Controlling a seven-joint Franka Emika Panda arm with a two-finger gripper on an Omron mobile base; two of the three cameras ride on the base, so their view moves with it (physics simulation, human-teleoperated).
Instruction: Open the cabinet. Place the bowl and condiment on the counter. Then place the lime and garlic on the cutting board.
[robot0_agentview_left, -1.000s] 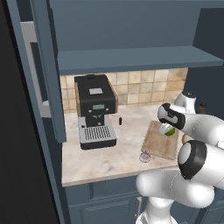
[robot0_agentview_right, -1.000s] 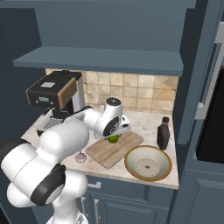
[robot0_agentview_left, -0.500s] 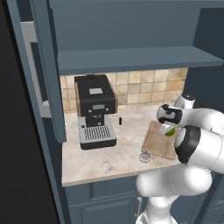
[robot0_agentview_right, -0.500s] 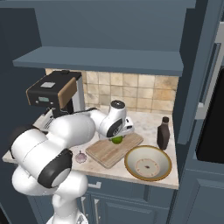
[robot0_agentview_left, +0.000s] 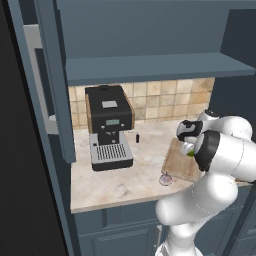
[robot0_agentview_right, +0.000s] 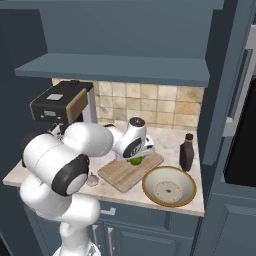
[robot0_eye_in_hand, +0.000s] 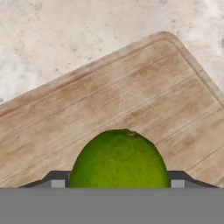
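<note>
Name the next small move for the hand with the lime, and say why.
Probably lower a little and open the fingers: the gripper is shut on the lime directly over the cutting board. The garlic sits on the counter beside the board.

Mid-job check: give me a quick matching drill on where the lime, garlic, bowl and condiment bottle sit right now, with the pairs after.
Things:
1. lime
2. garlic
3. bowl
4. condiment

Places:
A. on the counter, standing by the right-hand cabinet wall
B. between the gripper fingers, over the cutting board
C. on the counter just off the board's left corner, in the right base view
D. on the counter at the front edge, right of the board

Pairs: 1-B, 2-C, 3-D, 4-A
</note>
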